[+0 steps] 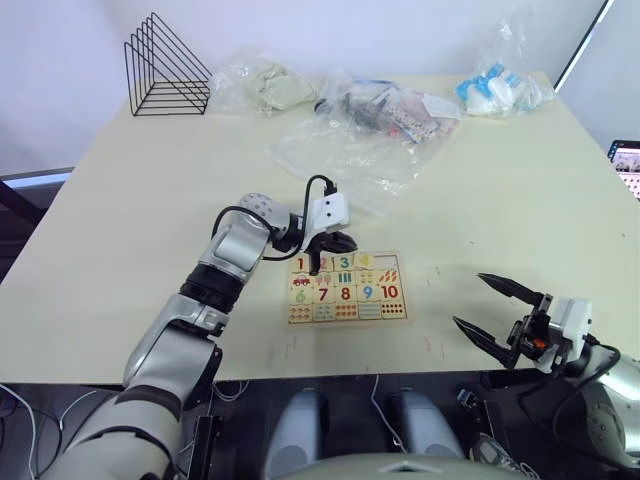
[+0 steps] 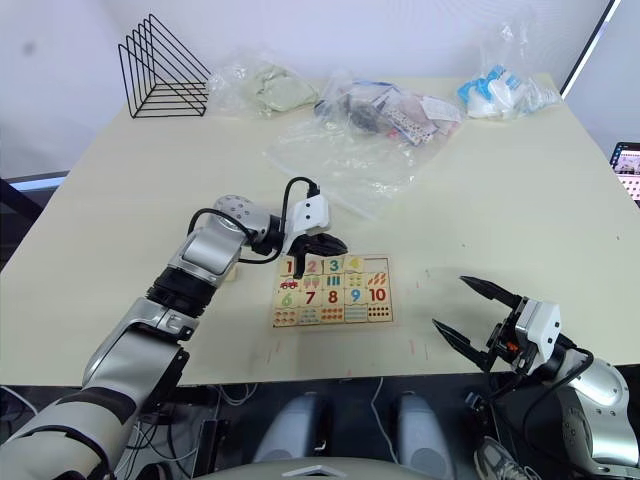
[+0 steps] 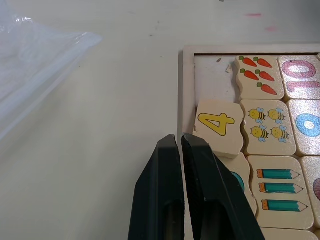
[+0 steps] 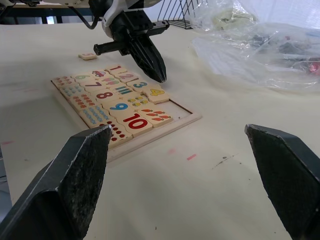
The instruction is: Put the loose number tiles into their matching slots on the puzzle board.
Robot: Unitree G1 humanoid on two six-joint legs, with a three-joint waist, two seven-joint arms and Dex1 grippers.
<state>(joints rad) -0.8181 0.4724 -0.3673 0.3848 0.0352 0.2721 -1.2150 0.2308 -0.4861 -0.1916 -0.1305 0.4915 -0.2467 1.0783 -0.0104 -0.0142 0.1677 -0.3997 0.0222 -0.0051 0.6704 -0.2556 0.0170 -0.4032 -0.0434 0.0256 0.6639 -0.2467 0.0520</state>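
The puzzle board (image 1: 398, 318) lies near the table's front edge, most of its slots filled. A yellow "4" tile (image 3: 219, 127) sits askew in the top row above the bees tile, not seated flat. The corner slot (image 3: 212, 75) beside it, above the carrots tile, is bare. My left gripper (image 3: 178, 141) is shut with nothing in it, its tips right against the "4" tile's edge at the board's far rim. Another loose tile (image 4: 87, 56) lies on the table just off the board's left side. My right gripper (image 1: 468, 298) hovers open to the right of the board.
Clear plastic bags (image 1: 350, 150) with assorted items spread across the back middle of the table. A black wire rack (image 1: 165, 68) stands at the back left. More bagged items (image 1: 500, 88) sit at the back right. Bare tabletop surrounds the board.
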